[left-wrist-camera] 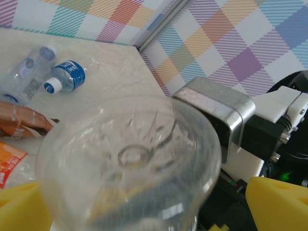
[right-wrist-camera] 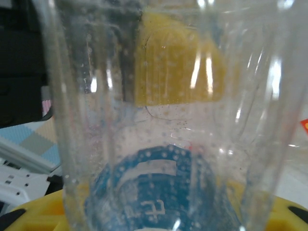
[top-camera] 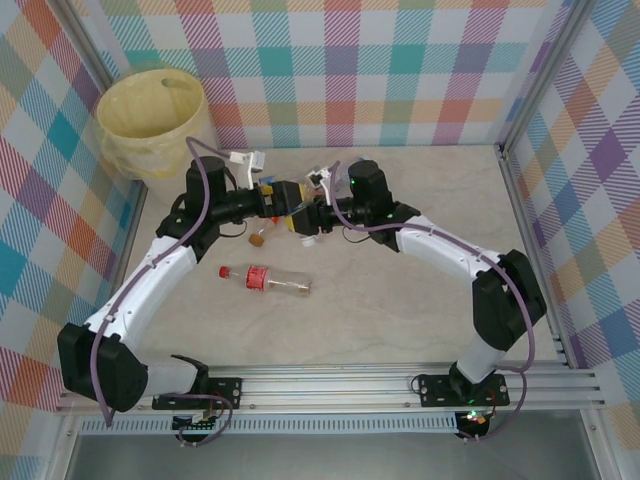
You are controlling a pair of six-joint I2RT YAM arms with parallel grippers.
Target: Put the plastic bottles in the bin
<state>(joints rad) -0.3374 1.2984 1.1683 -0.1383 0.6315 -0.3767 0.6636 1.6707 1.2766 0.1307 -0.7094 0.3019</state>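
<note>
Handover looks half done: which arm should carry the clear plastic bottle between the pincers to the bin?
Left. The round pale-yellow bin stands at the far left, on that arm's side, and the open left pincer brackets the clear plastic bottle that the right pincer grips.

Beige tabletop [top-camera: 400,300]; plaid walls [top-camera: 380,70] around; aluminium rail [top-camera: 340,385] near edge.
</note>
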